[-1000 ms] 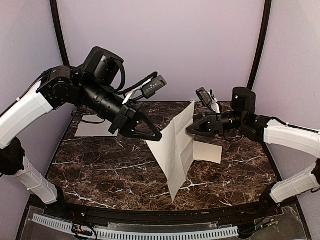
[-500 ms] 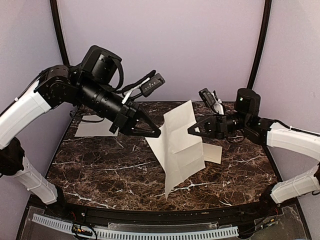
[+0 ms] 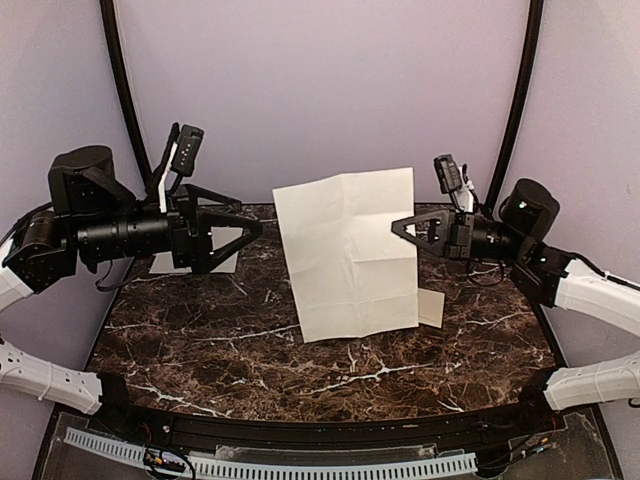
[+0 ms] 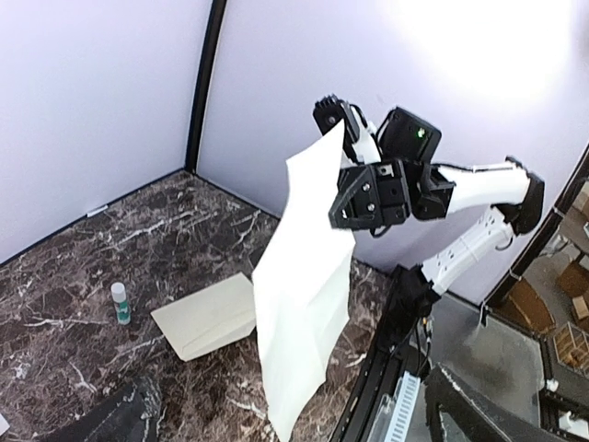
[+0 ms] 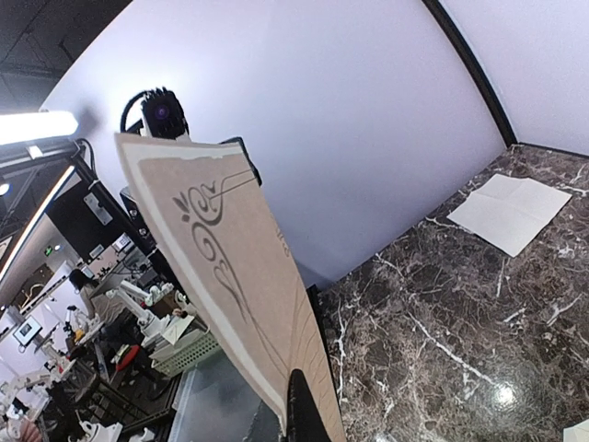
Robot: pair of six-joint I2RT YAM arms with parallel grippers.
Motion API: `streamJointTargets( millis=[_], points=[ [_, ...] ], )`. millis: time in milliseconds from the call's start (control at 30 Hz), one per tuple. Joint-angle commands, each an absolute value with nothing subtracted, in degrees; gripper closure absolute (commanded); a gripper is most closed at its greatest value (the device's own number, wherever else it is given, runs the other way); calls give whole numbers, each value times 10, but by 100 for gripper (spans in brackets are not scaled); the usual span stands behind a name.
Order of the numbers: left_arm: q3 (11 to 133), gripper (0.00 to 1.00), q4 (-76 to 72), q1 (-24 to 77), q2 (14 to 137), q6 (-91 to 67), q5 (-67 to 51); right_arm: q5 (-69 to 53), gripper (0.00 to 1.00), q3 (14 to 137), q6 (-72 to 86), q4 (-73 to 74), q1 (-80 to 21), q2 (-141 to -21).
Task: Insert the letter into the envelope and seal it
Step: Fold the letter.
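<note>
The letter [image 3: 350, 255] is a creased white sheet hanging upright over the middle of the table, its lower edge well above the marble. My right gripper [image 3: 402, 228] is shut on its right edge, about halfway up. In the right wrist view the letter [image 5: 239, 276] fills the left side, showing a printed ornament, with one finger [image 5: 304, 410] pressed on it. My left gripper [image 3: 255, 228] stands open to the left of the sheet, apart from it. The cream-beige envelope [image 3: 432, 307] lies flat on the table behind the sheet's lower right corner; the left wrist view shows the envelope [image 4: 207, 318] more fully.
Another white paper [image 3: 162, 264] lies at the back left of the marble table [image 3: 200, 340], partly under my left arm. A small bottle [image 4: 119, 302] stands on the table left of the envelope. Purple walls close in the back and sides.
My left gripper has opened, let go of the letter and drawn back to the left. The right gripper has shut on the sheet and raised it, so it now hangs flat facing the top camera.
</note>
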State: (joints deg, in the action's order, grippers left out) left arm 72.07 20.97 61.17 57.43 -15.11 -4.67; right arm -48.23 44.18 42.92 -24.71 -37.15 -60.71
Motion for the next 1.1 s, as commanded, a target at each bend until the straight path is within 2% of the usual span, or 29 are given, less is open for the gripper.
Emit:
streamJointTargets(
  millis=[0,300,533,667,900,1067],
  points=[
    [665,1,97,607,562,-203,-40,-434,100,447,482,-294,-374,-584],
    [597,1,-17,606,583,-264,-140,-438,100,446,534,-321,-375,-557],
    [589,2,-49,606,621,-279,-156,-429,100,435,555,-296,-377,-545],
    [584,12,-57,606,629,-286,-169,-413,100,413,572,-313,-383,-537],
    [577,47,-61,606,638,-296,-209,-383,100,383,592,-340,-391,-517],
    [580,47,-54,606,657,-282,-222,-381,100,386,595,-333,-393,-508]
  ],
)
